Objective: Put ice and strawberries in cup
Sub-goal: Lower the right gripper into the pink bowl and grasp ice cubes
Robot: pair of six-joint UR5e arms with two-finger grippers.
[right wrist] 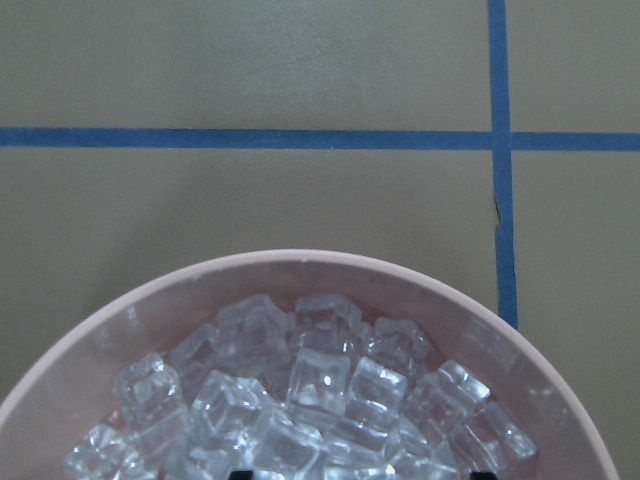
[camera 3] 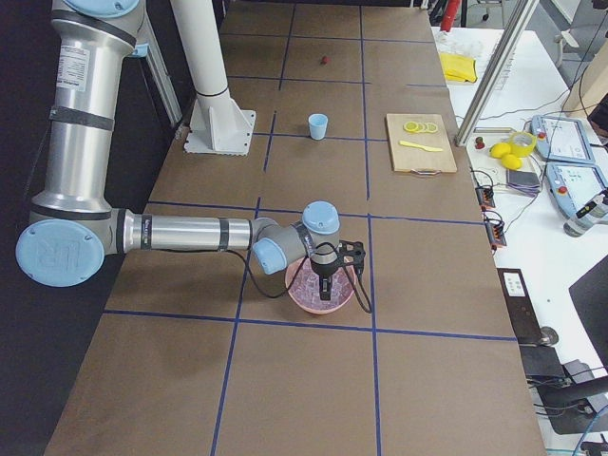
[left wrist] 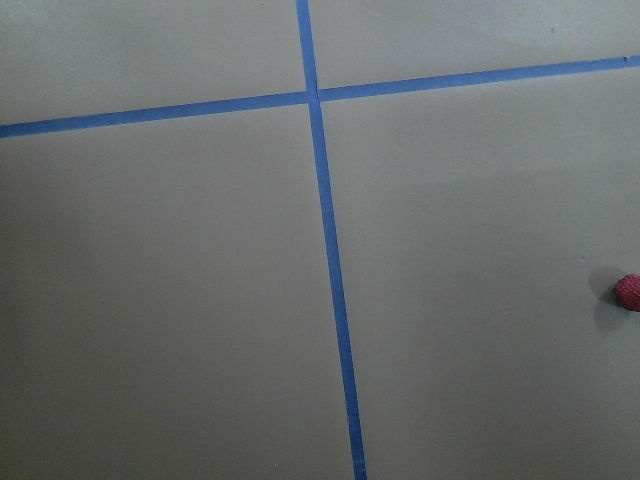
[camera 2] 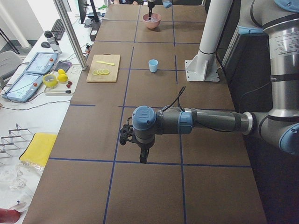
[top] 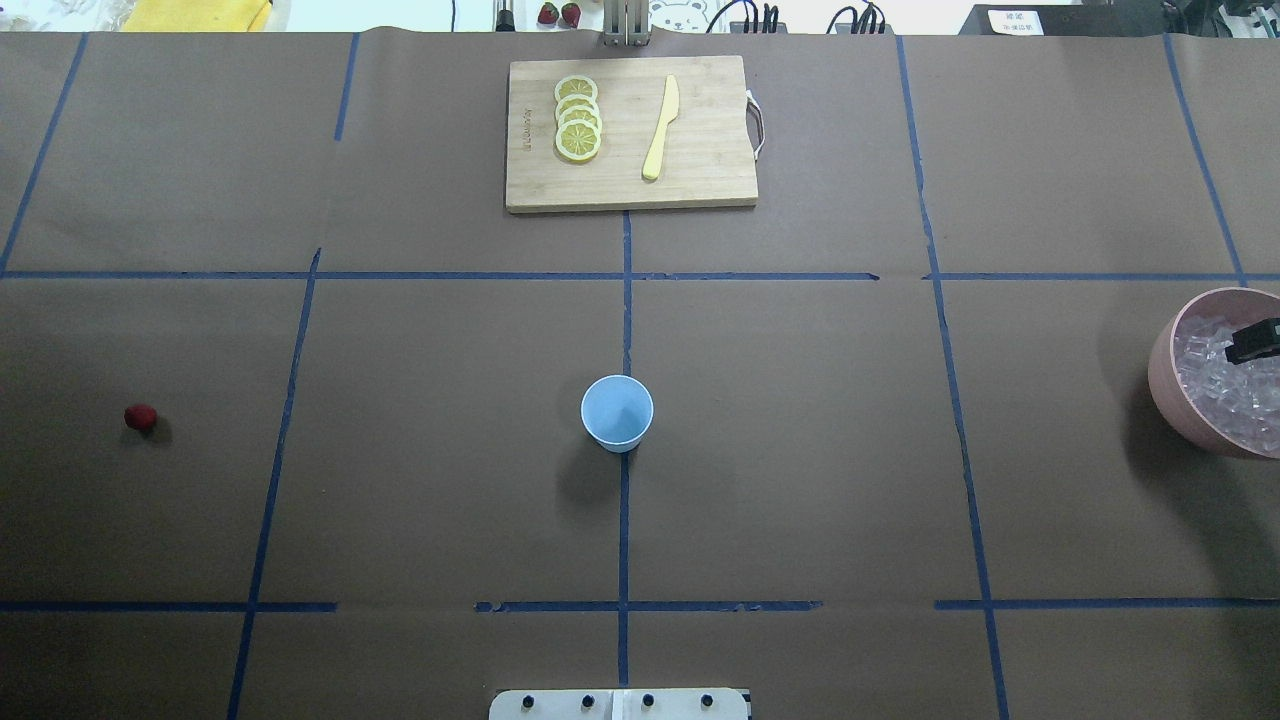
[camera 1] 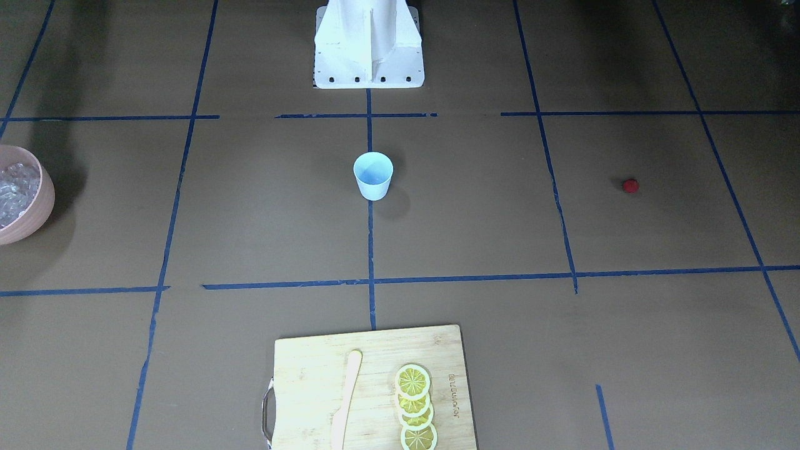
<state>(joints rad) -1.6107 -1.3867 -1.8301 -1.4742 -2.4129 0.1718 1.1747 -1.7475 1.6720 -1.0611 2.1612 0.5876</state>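
Right gripper (camera 3: 328,285) with fingers spread just above ice (right wrist: 320,385) in bowl (right wrist: 130,310), left gripper (camera 2: 143,157) near strawberry (left wrist: 628,291), finger state cannot be told, cup (top: 617,412) well apart from both

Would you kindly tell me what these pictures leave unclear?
Left claw: only in the left side view; open or shut unclear.
Right claw: fingertips cut by the right wrist view's bottom edge.
Pink round bowl of clear ice cubes: cut by the overhead view's right edge.
Small red berry: cut by the left wrist view's right edge.
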